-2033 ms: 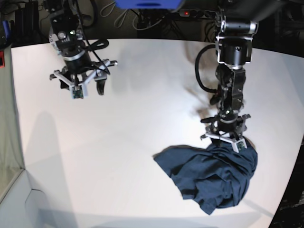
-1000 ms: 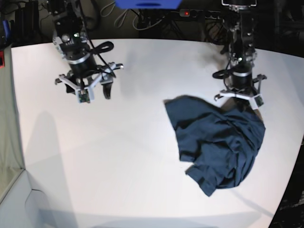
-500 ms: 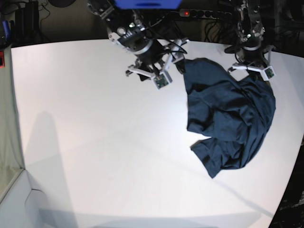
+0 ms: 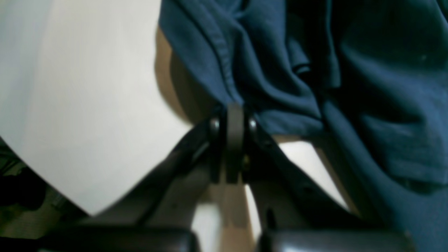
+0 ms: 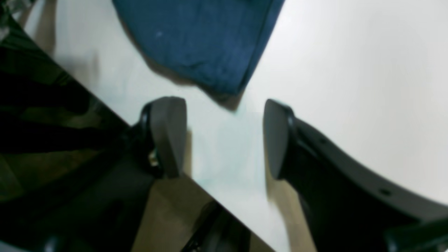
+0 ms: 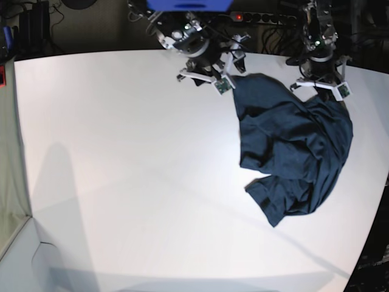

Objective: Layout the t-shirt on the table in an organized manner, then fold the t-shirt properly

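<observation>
— Left wrist view first?
— The left gripper (image 4: pixel 233 115) is clamped on a fold of the navy t-shirt (image 4: pixel 350 87).
— Right wrist view?
— The right gripper (image 5: pixel 224 136) has fingers apart, just short of a shirt corner.
— Base view?
— The shirt lies crumpled on the white table (image 6: pixel 134 164), far right.

**Visibility gaps**

Both wrist views are soft. The t-shirt (image 4: pixel 350 87) is cropped top and right in the left wrist view, and its collar label can't be made out. Right pincer (image 5: pixel 224 136) bases are cut off. The counter (image 6: pixel 121 182) edge is cropped bottom right.
</observation>
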Tool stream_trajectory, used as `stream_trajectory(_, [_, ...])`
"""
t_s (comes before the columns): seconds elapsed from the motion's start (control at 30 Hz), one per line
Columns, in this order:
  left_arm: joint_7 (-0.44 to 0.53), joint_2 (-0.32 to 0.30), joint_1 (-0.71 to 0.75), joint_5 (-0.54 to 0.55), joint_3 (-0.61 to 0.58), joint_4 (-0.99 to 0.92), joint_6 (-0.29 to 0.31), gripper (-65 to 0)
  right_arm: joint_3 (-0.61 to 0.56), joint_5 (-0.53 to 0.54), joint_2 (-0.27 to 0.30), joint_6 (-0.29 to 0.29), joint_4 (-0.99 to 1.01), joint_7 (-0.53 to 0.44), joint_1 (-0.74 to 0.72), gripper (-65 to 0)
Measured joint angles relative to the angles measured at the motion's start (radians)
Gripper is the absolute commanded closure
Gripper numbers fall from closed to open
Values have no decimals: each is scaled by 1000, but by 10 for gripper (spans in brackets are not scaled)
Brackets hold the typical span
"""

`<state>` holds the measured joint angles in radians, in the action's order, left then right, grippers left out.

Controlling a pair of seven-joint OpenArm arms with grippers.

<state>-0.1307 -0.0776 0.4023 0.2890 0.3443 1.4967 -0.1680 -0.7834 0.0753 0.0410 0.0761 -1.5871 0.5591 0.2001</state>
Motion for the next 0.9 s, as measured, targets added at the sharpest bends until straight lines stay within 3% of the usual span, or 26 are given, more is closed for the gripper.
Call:
stream_trajectory(0.53, [0,0,-2,0,0,-1,0,-2,2,-8,-41,0,58,-7,-51,-337])
stream_trajectory(0.6, [0,0,-2,0,0,-2,0,-2,0,-8,-42,0,76,-16,-69,-281])
stream_trajectory(0.8, [8,0,-4,0,0,-9,0,-2,2,-13,-83,2,167,-52,-95,0])
stream_trajectory(0.9, [27,0,-8,0,1,-27,1,-2,2,-10,-88,2,174,-55,-100,0])
